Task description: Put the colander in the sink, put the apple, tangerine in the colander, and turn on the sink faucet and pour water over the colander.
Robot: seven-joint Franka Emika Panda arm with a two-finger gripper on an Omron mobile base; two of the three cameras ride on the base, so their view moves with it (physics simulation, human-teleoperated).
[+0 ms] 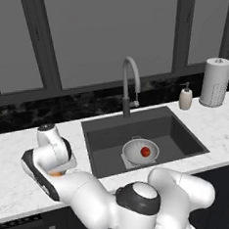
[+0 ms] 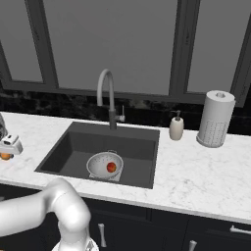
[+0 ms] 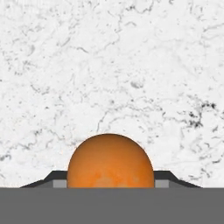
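The colander stands upright in the sink, and the red apple lies inside it. The sink faucet arches over the basin's back edge; no water shows. Left of the sink, the orange tangerine rests on the white marble counter. My gripper points down over it, its two finger tips pressed against the fruit's sides. In the left base view the arm hides most of the fruit.
A soap dispenser and a white paper-towel roll stand on the counter right of the faucet. Dark windows run behind the counter. Marble counter spreads all round the tangerine.
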